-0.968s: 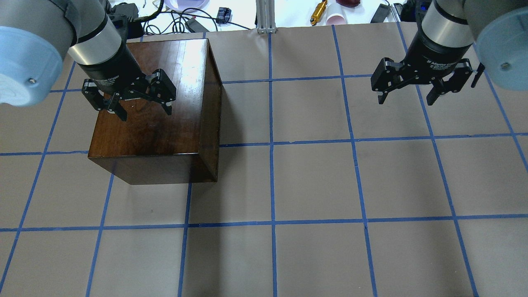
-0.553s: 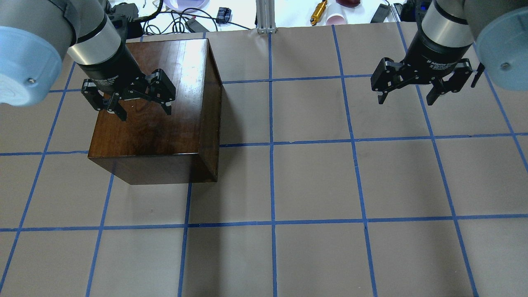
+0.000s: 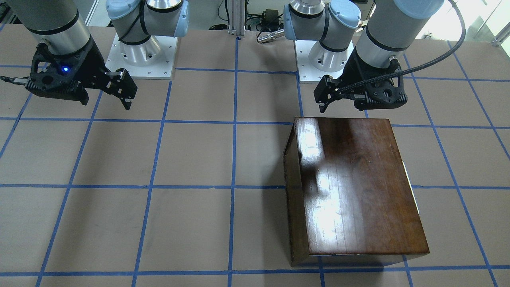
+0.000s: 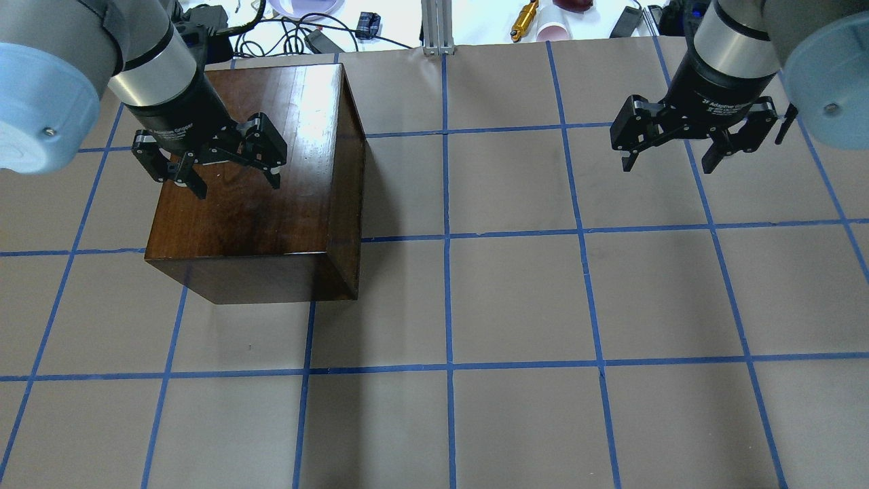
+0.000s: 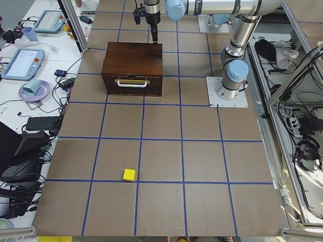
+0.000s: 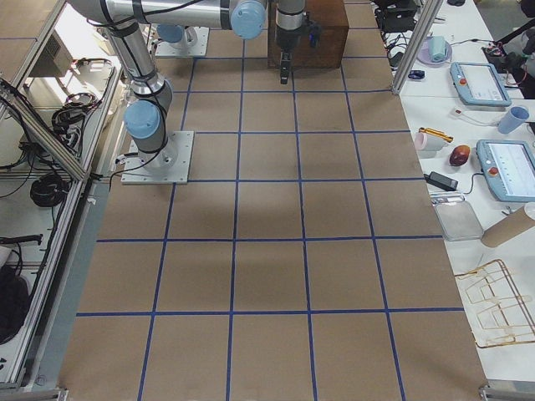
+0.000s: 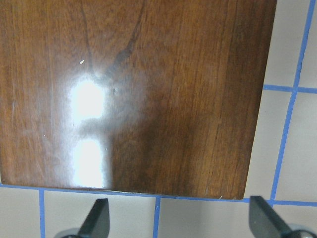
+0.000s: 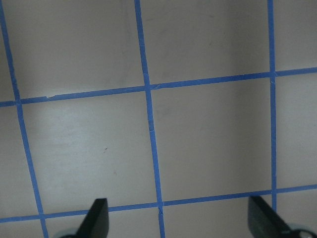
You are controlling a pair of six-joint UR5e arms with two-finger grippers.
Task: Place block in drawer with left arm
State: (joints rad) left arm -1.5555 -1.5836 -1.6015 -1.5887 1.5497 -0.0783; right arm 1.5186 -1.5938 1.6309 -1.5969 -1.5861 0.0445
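Standing at the left end of the table [image 5: 202, 161] is the only way to catch the block [image 5: 129, 174]. That side view alone shows it, a yellow cube on the brown surface, well apart from the left claw [image 4: 237, 182] and out on the side the drawer [image 5: 132, 89] faces. Only there do I see the drawer too, its dark front and pale handle [image 5: 132, 82] seemingly pushed home in the box [image 4: 258, 210]. From overhead and from across the table I get just the box's glossy top. The left wrist camera looks straight down on that top, its fingertips [image 7: 98, 220] far apart along the lower edge.

Against a second ago the left claw has crept only a hair; the right claw [image 4: 669, 163] has not budged.

The left claw hangs above the box's robot-side edge, jaws spread wide, holding nothing and touching nothing. The right claw, well off over bare table, is likewise spread and empty.
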